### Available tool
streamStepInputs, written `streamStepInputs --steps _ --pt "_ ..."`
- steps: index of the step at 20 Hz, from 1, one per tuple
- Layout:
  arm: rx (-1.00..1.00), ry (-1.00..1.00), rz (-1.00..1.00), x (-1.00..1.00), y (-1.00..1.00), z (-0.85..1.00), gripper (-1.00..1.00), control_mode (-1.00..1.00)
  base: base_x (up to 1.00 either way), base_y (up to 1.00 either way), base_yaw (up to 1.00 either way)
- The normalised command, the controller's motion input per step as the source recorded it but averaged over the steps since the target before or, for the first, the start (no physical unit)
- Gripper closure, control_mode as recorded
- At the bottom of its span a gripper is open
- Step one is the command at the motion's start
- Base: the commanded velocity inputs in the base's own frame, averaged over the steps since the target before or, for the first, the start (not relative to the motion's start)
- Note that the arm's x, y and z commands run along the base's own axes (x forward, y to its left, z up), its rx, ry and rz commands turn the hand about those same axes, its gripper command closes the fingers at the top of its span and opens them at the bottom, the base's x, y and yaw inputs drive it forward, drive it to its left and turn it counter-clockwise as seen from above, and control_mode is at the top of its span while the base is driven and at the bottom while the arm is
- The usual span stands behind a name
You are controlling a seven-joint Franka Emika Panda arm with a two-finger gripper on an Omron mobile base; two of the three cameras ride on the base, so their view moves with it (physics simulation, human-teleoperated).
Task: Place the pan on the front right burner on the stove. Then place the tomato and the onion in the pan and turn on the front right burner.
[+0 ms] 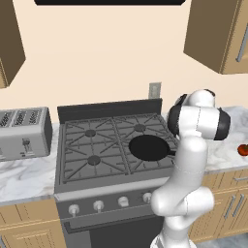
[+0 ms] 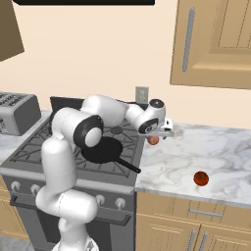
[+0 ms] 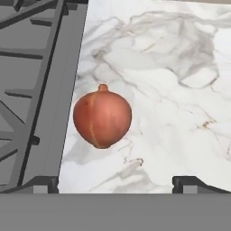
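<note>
The black pan (image 1: pixel 149 147) (image 2: pixel 103 149) sits on the near-right grate of the stove (image 1: pixel 87 140), covering the front right burner, with its handle pointing toward the counter. The pinkish onion (image 2: pixel 153 140) (image 3: pixel 102 118) rests on the marble counter just right of the stove's edge. My gripper (image 2: pixel 158 134) (image 3: pixel 117 184) hangs open directly above the onion, apart from it, its two fingertips (image 3: pixel 189 182) wide on either side. The red tomato (image 2: pixel 201 178) (image 1: pixel 243 149) lies farther right near the counter's front edge.
A toaster (image 1: pixel 24 131) (image 2: pixel 17 112) stands left of the stove. Silver knobs (image 1: pixel 98 206) line the stove's front. A wall outlet (image 2: pixel 141 94) is behind the onion. Marble counter (image 2: pixel 215 147) stretches right, under upper cabinets (image 2: pixel 215 44).
</note>
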Motion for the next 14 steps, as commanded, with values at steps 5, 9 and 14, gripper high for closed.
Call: streamStepInputs --steps 5,9,14 --pt "0.00 0.00 -0.08 0.20 0.00 0.01 -1.00 -1.00 0.00 0.00 0.00" --pt "0.00 0.00 -0.08 0.19 0.00 0.01 -1.00 -1.00 0.00 0.00 0.00" --pt "0.00 0.00 -0.07 0.17 0.00 0.00 -1.00 -1.00 0.00 0.00 0.00"
